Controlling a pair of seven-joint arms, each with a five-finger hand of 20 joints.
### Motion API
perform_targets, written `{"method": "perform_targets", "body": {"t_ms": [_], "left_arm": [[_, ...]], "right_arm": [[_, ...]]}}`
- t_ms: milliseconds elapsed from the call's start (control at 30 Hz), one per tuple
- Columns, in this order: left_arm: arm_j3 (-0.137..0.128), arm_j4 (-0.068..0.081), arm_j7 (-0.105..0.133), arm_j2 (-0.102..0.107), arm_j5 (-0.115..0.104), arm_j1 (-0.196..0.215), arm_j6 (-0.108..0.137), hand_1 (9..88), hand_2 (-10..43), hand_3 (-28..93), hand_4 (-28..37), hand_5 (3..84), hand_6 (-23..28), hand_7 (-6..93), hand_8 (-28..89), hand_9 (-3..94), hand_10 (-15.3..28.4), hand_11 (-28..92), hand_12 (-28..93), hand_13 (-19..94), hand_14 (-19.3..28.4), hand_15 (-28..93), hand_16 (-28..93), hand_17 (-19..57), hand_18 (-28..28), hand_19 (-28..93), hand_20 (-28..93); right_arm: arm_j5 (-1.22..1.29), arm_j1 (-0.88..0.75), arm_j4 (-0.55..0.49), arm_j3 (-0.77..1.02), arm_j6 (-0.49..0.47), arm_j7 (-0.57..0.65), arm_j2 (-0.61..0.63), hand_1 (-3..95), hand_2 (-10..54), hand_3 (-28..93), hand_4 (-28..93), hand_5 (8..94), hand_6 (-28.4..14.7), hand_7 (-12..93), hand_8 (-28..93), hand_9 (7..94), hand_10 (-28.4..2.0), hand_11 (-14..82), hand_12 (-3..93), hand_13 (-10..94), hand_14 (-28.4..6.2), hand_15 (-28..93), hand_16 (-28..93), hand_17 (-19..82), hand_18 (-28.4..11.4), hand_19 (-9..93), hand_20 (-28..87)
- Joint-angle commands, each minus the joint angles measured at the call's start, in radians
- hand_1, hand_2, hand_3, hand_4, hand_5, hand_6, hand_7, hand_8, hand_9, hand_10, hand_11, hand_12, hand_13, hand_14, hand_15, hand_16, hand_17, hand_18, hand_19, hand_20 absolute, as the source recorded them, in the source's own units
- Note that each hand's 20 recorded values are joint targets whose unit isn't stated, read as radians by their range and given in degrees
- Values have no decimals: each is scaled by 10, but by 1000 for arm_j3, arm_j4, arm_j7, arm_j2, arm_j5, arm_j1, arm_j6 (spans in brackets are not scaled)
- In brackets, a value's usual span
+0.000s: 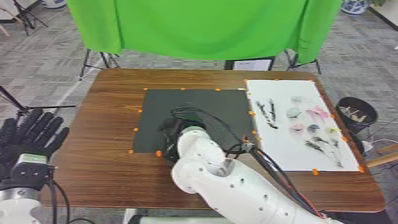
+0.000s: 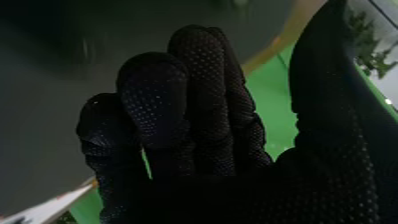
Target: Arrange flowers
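The right hand [image 2: 229, 200] is over the black mat [image 1: 160, 102], its fingers relaxed and the thumb held apart, with nothing visible in its grasp. The left hand [image 1: 32, 134] is beside the table [image 1: 111, 170], fingers spread. The pink flower [image 1: 318, 113], the dark twigs [image 1: 263, 111] and the green sprigs [image 1: 316, 146] lie on the white sheet [image 1: 275, 90], so the arranging seems barely begun. The likeliest trouble is the reach back for a stem: loose black cables [image 1: 277, 175] run along the arm towards the sheet's near edge — a wide swing could drag them across the sprigs. Thin stems might also slip between gloved fingers, or a low palm crush the petals
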Motion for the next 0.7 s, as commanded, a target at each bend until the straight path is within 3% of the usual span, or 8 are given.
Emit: {"method": "perform_targets", "body": {"t_ms": [33,133,233,333,700], "left_arm": [[-5,0,11,-26,-12,28,-12,259,150,734,-283,479,96,134,-71,405,159,198,135,287,168,386,-66,-69,165,394,131],[-3,1,9,-23,-5,23,-10,259,150,733,-283,479,96,135,-71,405,159,198,134,287,168,388,-66,-68,165,394,131],[3,4,2,-25,-2,12,-13,260,150,734,-283,479,96,135,-71,404,159,199,135,287,168,388,-67,-69,165,394,131],[13,7,-4,-24,0,0,-10,260,150,734,-283,479,97,135,-71,405,160,200,135,287,168,387,-67,-68,165,395,132],[40,18,-38,-17,3,-33,-9,262,150,732,-283,479,98,136,-72,405,160,202,135,287,168,388,-67,-68,165,395,131]], "right_arm": [[-129,-8,-73,7,-191,-96,106,410,-95,727,-193,630,-65,439,81,794,-157,362,351,793,-118,563,405,473,-271,932,334],[-201,-13,-82,-13,-268,-141,126,440,-95,749,-240,611,-62,440,140,759,-155,355,419,745,-132,603,412,440,-274,932,335],[-279,-16,-72,-43,-315,-178,135,425,-95,780,-274,599,-70,445,30,727,-163,392,393,725,-137,621,411,428,-277,930,337],[-321,-23,-64,-66,-317,-195,139,421,-95,790,-282,594,-75,462,-90,709,-169,410,373,713,-138,632,408,423,-278,929,338],[-335,-60,-46,-86,-346,-204,86,373,-95,780,-283,591,-77,476,-150,705,-175,434,334,709,-141,640,407,420,-277,929,339]]}}
